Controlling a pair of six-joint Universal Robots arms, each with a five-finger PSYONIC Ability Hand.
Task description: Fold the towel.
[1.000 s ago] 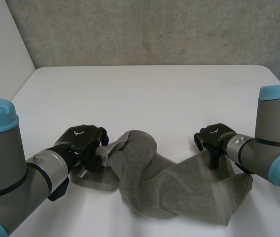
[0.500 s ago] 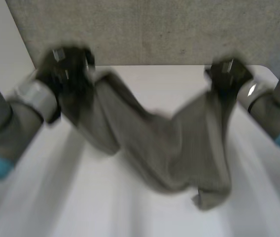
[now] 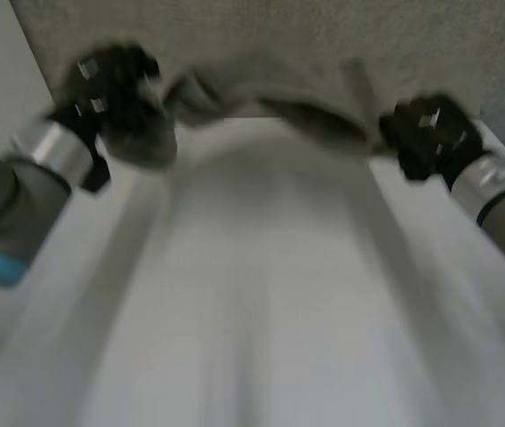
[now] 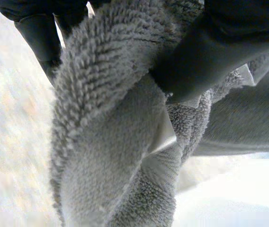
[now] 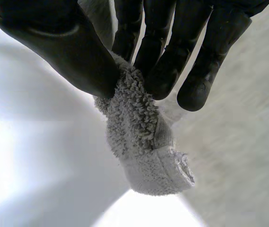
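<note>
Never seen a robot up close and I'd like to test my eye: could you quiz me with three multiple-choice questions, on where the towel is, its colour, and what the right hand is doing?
1. Where is the towel? A on the floor; B held up between the left hand and right hand; C in a basket.
2. Its colour? A grey; B red; C blue.
3. The right hand is: A open, touching nothing; B pinching the towel; C a bare fist.
Answers: 1 B, it spans from hand to hand in the head view. 2 A, grey pile in both wrist views. 3 B, thumb and fingers clamp a towel end.
</note>
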